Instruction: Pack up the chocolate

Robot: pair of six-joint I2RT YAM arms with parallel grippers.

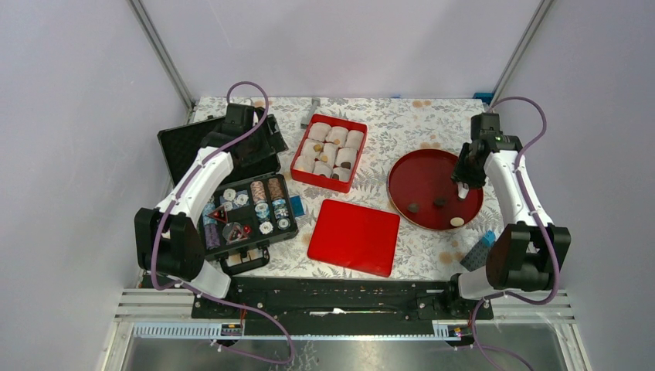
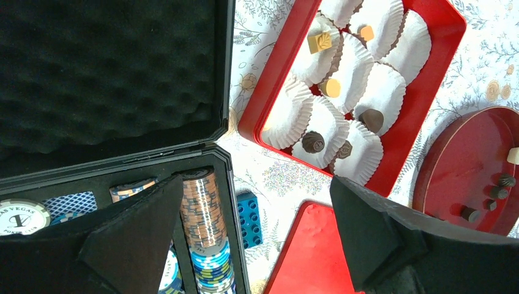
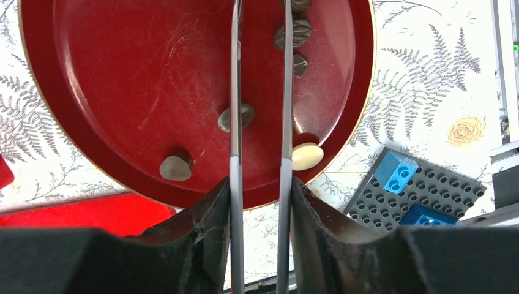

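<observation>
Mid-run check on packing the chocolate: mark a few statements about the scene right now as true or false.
1. The left gripper is open and empty. True.
2. The red lid sits on the red box. False: it lies flat on the table beside the open box.
3. Chocolates lie on the round red plate. True.
4. Every paper cup holds a chocolate. False: several cups are empty.
5. The right gripper is over the red box. False: it is over the plate, jaws apart.
</observation>
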